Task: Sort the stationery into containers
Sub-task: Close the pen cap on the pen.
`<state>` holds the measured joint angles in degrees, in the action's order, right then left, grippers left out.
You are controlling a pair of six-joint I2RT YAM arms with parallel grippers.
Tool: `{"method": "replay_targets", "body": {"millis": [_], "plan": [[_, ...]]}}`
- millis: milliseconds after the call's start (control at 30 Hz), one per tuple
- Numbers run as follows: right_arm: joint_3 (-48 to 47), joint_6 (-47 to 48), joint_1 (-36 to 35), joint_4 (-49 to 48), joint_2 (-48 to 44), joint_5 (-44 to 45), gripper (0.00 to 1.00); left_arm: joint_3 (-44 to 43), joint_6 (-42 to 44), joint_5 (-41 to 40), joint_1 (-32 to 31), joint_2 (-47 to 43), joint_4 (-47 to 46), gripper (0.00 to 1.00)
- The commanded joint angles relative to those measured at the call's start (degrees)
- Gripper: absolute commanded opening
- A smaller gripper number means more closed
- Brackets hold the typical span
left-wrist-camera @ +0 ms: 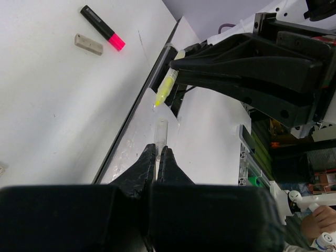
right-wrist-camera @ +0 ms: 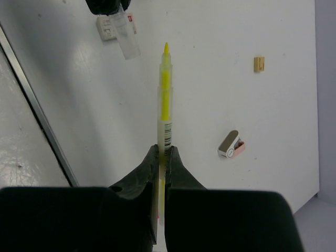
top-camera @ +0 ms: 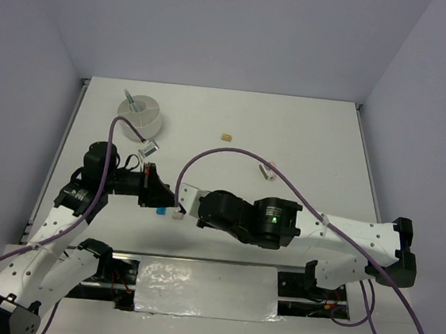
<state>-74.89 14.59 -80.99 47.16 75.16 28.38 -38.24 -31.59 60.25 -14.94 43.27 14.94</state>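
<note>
R fingers (right-wrist-camera: 153,161) clamp thin yellow-green stick (right-wrist-camera: 165,94), L fingers (left-wrist-camera: 148,163) pinch clear plastic cap (left-wrist-camera: 160,131), nose-to-nose mid-frame: prob recapping.

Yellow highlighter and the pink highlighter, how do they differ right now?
The yellow highlighter is clamped in the right gripper; the pink highlighter lies loose on the table. The yellow one has a clear barrel with its tip bare; the pink one is black with a pink end. Both are slim marker-style pens.
</note>
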Motion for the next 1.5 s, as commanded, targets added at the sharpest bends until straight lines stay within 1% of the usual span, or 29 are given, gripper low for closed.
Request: {"method": "replay_targets", "body": {"millis": [0,133,300,533,733,1067,1300,1467], "plan": [[1.06,0.17,0.48,0.21,-1.15,2.03,0.0,-1.31,-0.04,0.22,-0.35,-0.9,-1.75,0.0],[4.22,1.75,0.4,-0.83,-3.34,3.87,0.0,-2.36,1.27,0.22,-0.35,-0.55,0.0,0.0],[5.9,3.25,0.22,-2.15,-5.37,0.02,0.0,-1.84,0.48,1.1,-0.35,-0.38,-1.66,0.0],[6.08,6.15,0.13,-4.97,-6.69,-3.68,0.0,-1.14,-0.22,3.73,-0.35,0.59,-3.6,0.0],[4.23,6.94,0.13,-4.18,-5.28,-5.44,0.0,-0.96,-0.13,3.65,-0.35,0.94,-3.42,0.0],[3.7,7.21,0.04,-4.0,-4.76,-5.53,0.0,-0.08,-0.92,4.09,-0.35,1.38,-5.71,0.0],[3.35,7.47,0.13,-4.88,-4.67,-4.12,0.0,0.01,0.65,3.47,-0.35,1.65,-3.87,0.0],[3.26,7.12,0.13,-4.88,-4.32,-2.81,0.0,0.27,0.05,3.65,-0.35,1.73,-4.48,0.0]]}}
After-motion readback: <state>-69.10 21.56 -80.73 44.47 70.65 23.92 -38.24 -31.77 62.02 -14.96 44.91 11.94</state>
